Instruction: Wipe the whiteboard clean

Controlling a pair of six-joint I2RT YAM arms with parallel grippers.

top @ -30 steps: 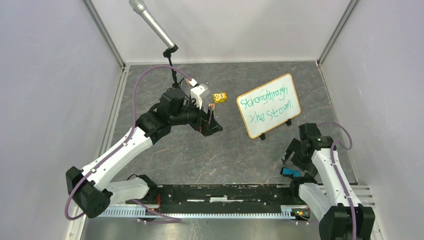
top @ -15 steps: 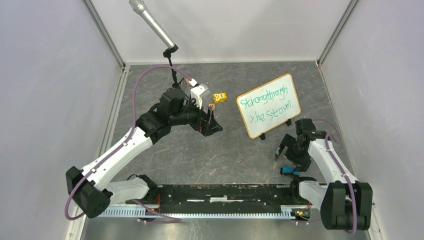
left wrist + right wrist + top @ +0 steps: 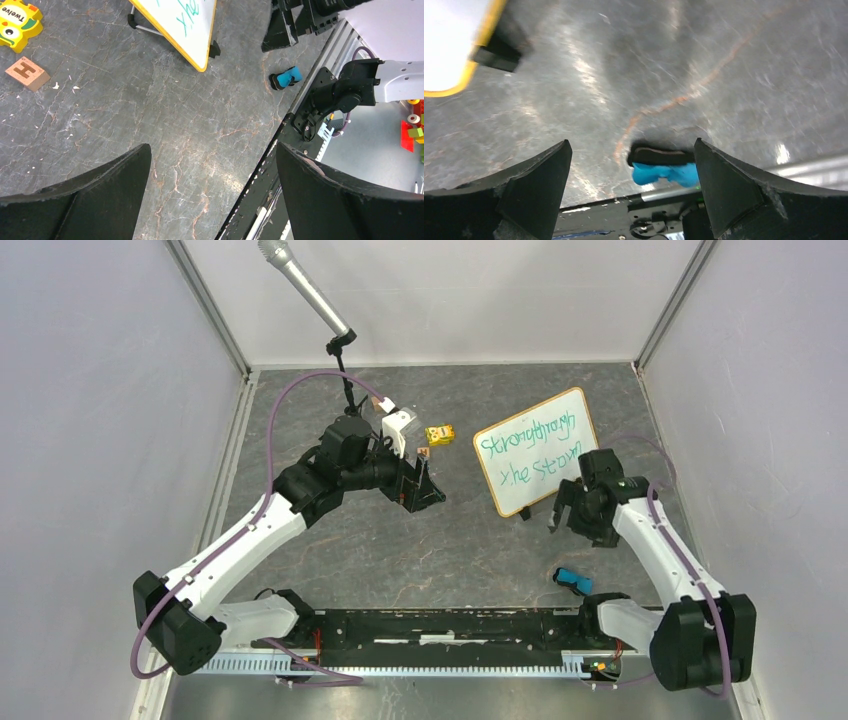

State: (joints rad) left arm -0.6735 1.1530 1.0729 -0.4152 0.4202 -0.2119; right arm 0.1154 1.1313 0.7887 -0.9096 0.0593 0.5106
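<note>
The whiteboard [image 3: 537, 450] stands tilted on small black feet at the right of the table, with green handwriting on it. Its lower corner shows in the left wrist view [image 3: 185, 25] and in the right wrist view [image 3: 449, 45]. A blue eraser with a black felt [image 3: 573, 580] lies on the table near the front rail, and it also shows in both wrist views [image 3: 286, 78] [image 3: 664, 167]. My right gripper [image 3: 564, 514] [image 3: 631, 145] is open and empty, hovering just below the board's lower edge, above and beyond the eraser. My left gripper [image 3: 424, 490] [image 3: 212, 150] is open and empty, left of the board.
A microphone on a stand [image 3: 300, 285] rises at the back left. A yellow toy block [image 3: 439, 434] [image 3: 15, 25] and a wooden letter block [image 3: 424, 452] [image 3: 27, 73] lie left of the board. A black rail [image 3: 440, 625] runs along the near edge. Walls close in on both sides.
My right gripper has moved from beside the blue eraser up and away toward the board's lower edge. The eraser stays on the table. The left arm has not moved.
</note>
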